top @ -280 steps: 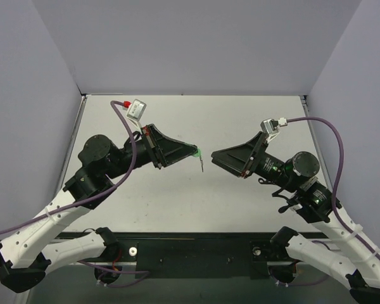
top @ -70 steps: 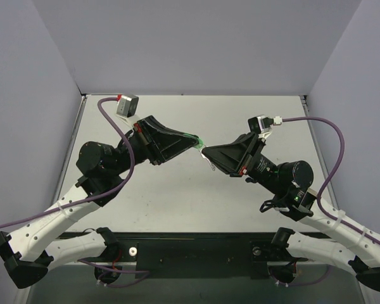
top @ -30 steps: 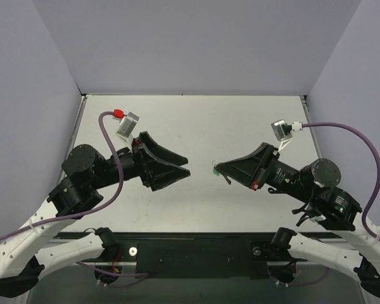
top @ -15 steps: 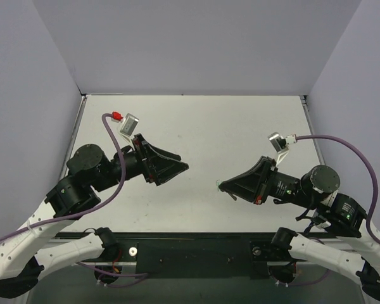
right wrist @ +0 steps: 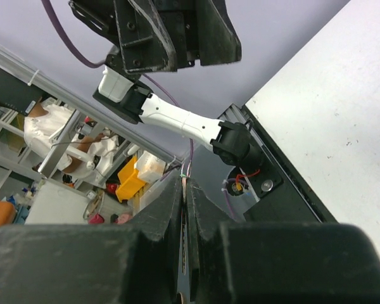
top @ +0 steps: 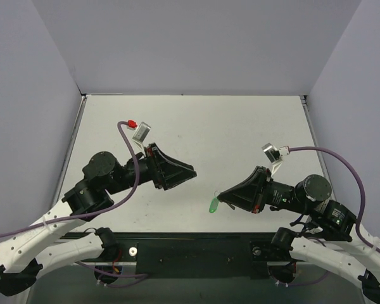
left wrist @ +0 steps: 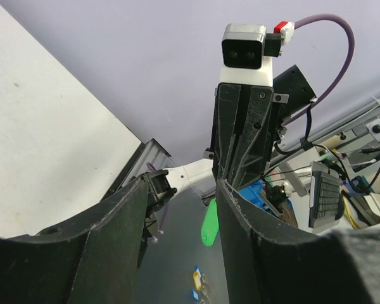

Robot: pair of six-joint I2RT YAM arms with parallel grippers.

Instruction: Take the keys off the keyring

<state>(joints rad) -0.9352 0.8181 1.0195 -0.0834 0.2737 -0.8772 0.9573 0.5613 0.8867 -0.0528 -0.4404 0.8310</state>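
While the left tool [top: 191, 173] stands spread, the right tool [top: 220, 196] is pressed together, a bright green oval plastic tag [top: 213, 206] just beneath its tip.

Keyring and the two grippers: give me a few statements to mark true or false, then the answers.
1. The keyring hangs from the tip of the right gripper. True.
2. The left gripper holds the keyring. False: its fingers stand apart with nothing between them.
3. The right gripper is open. False: its fingers are shut together.
4. The two grippers are apart, not touching. True.
5. The keyring lies flat at the far end of the table. False: it dangles below the right gripper, near the table's near edge.
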